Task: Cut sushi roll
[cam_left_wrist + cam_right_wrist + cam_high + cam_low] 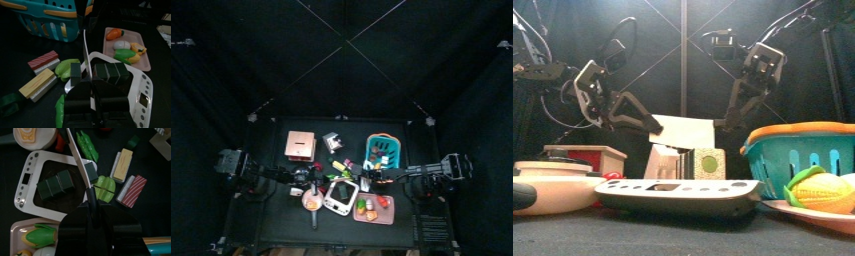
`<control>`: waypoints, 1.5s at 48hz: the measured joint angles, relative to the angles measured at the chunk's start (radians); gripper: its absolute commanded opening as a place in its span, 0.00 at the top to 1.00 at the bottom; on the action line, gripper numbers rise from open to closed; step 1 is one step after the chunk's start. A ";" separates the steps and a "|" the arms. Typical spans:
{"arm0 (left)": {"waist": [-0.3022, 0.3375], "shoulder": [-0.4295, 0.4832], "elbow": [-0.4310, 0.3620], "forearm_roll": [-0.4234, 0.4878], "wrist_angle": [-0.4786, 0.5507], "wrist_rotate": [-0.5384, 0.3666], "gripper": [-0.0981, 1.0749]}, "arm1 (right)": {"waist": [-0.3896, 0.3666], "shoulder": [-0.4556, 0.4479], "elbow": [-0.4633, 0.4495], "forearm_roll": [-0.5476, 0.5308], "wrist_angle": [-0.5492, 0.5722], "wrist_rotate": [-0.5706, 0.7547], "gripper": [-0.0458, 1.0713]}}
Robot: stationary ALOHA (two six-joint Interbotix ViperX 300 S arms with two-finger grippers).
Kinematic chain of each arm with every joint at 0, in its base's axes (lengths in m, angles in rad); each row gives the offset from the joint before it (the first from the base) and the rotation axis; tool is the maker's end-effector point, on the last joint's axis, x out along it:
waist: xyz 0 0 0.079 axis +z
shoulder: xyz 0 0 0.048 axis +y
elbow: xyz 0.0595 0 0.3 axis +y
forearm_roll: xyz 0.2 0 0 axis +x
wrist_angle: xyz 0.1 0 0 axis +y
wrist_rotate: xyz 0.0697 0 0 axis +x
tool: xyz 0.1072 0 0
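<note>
A dark green sushi roll (112, 72) lies on a white toy cooktop (143, 91). The roll (57, 184) shows as several joined segments on the cooktop (30, 165). My right gripper (92, 203) is shut on a white knife (80, 163), whose blade runs along one end of the roll. My left gripper (89, 81) has its fingers close together beside the roll, and the knife (87, 50) reaches right up to its fingertips. In the top view both grippers meet over the cooktop (341, 197).
A teal basket (47, 25) stands behind the cooktop. A pink tray (150, 50) holds toy food. Loose toy pieces lie beside the cooktop: green (65, 67), red-and-white (43, 60) and tan (37, 82). A pan (33, 135) sits near the cooktop. A red box (301, 144) stands at the back.
</note>
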 measured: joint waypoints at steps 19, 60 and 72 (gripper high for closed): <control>-0.083 0.057 -0.029 -0.017 0.000 -0.003 0.66 | 0.066 0.000 0.000 0.005 0.002 -0.002 0.53; -0.083 0.106 -0.041 -0.032 0.000 -0.003 0.66 | 0.066 0.038 0.011 0.006 0.002 0.011 0.53; -0.084 0.140 -0.046 -0.067 0.000 -0.002 0.66 | 0.066 0.084 0.011 0.006 0.000 0.012 0.53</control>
